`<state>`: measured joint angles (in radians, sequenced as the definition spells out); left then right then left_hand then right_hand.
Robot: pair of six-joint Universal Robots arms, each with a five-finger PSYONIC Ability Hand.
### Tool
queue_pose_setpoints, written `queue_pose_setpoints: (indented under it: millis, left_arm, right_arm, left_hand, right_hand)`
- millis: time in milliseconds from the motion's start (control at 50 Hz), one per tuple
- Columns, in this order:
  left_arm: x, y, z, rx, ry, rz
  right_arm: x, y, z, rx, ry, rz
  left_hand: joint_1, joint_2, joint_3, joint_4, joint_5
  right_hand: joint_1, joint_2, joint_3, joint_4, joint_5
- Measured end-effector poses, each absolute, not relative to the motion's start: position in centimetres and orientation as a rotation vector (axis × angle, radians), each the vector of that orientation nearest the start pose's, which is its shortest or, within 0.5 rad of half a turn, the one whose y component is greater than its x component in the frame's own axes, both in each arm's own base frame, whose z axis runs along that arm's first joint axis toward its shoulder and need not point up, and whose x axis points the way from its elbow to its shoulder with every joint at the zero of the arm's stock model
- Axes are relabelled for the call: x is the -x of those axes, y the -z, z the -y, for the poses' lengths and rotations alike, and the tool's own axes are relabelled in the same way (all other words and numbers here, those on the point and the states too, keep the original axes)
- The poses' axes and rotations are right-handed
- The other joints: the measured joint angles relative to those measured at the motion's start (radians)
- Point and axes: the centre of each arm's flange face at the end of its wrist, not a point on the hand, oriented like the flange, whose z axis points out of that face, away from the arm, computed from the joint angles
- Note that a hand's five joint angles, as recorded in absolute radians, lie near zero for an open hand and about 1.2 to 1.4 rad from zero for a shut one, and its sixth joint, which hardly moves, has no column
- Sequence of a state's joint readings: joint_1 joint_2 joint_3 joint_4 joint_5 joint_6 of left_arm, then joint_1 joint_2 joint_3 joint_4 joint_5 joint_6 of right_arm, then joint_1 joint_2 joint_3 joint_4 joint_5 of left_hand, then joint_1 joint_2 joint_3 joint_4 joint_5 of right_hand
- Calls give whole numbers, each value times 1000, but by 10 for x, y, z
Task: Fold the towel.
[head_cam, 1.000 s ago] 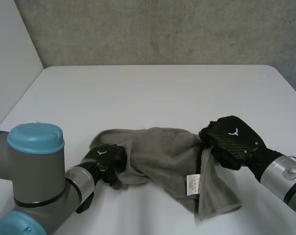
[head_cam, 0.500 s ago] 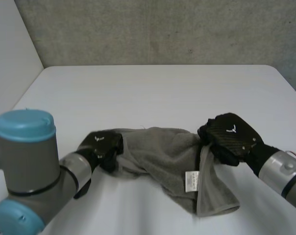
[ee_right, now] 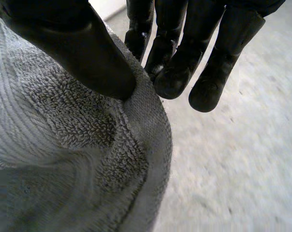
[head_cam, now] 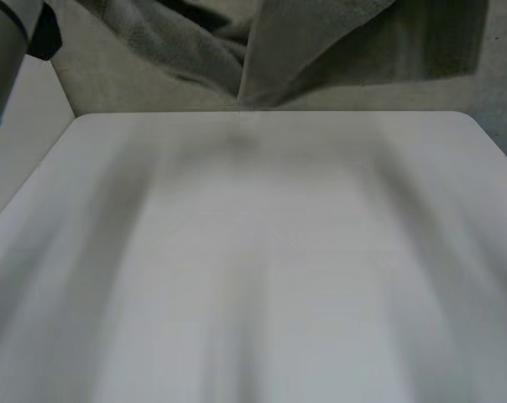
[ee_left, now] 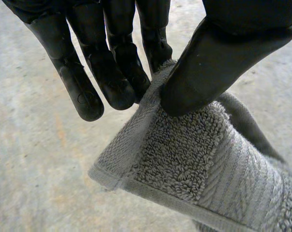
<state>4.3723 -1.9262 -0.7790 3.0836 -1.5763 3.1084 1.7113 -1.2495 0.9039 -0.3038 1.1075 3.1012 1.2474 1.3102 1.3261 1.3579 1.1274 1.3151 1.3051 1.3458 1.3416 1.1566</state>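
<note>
White counter (head_cam: 253,252), bare and matte. Towel (head_cam: 237,42) hangs bunched in the air over the counter's far part, apparently clear of the surface. Left hand (ee_left: 218,58): thumb clamps the terry against straight fingers (ee_left: 112,77), just in from a hemmed corner. Right hand (ee_right: 78,48): thumb pins a rolled edge of the towel against the fingers (ee_right: 175,72) behind it. Judgement: grey loop pile, soft, limp and light, so it will sag between the two pinches. It is not slippery or fragile. Best held at the corners along the woven hem band, where the cloth is firmer. The head view gives the drape and its height over the counter. The wrist views give the pinch points and the weave.
</note>
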Motion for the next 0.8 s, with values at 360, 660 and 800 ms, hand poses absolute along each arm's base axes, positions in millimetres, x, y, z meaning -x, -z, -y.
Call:
queue_pose_setpoints:
  millis: [360, 660, 800]
  left_arm:
    - [204, -232, 324, -296, 2000, -2745]
    - [181, -166, 315, -211, 1671, -2948]
    - [180, -165, 314, -194, 1660, -2952]
  right_arm:
    - [-215, -237, 361, 1070, 1907, -1735]
    - [-180, -210, 393, 1094, 1972, -1763]
    - [-174, -202, 408, 1134, 1970, -1700]
  left_hand:
    - [5, 0, 1, 0, 1]
    - [4, 0, 1, 0, 1]
    - [4, -5, -6, -11, -3]
  right_hand:
    - [1, 4, 0, 0, 0]
    - [1, 4, 0, 0, 0]
    - [-156, -153, -167, -168, -169]
